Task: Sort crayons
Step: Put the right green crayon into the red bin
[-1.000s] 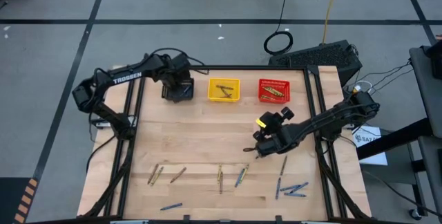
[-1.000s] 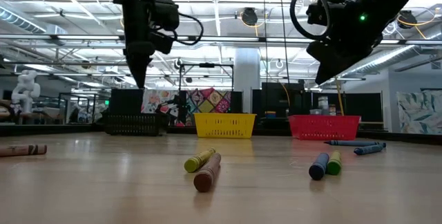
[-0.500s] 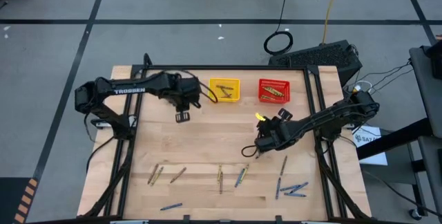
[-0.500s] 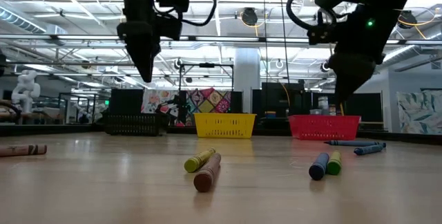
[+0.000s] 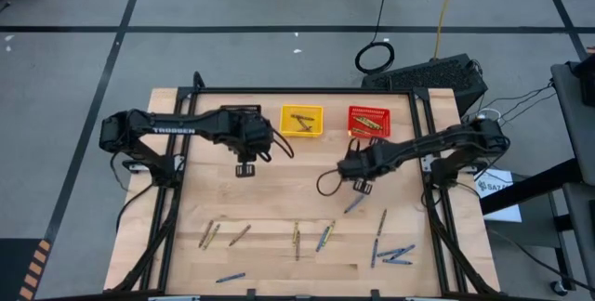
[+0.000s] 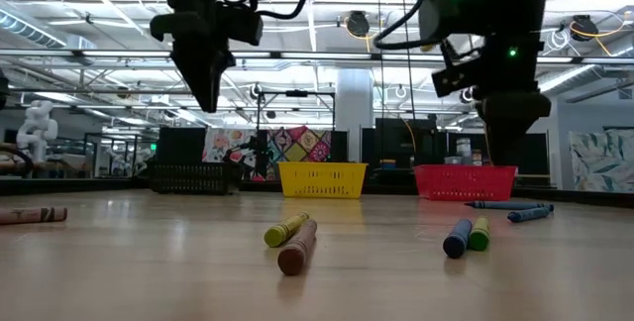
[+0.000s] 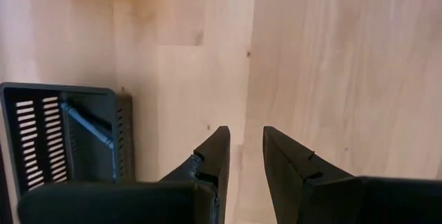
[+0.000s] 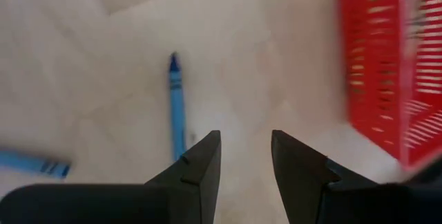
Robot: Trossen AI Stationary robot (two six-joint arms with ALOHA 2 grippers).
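Table (image 5: 279, 189): pale wood planks, smooth, with a light satin sheen and visible grain; it sits in a black, matt metal frame (image 5: 297, 91). Yellow basket (image 5: 301, 122), red basket (image 5: 369, 123) and black basket (image 7: 65, 141): perforated mesh walls, plastic in look, slightly glossy. Crayons (image 6: 291, 238): waxy sticks in matt paper wrappers. Left pincer (image 7: 245, 165) and right pincer (image 8: 244, 165): dark, matt, hard plastic in look. Floor (image 5: 74, 59): grey, smooth, dull finish.
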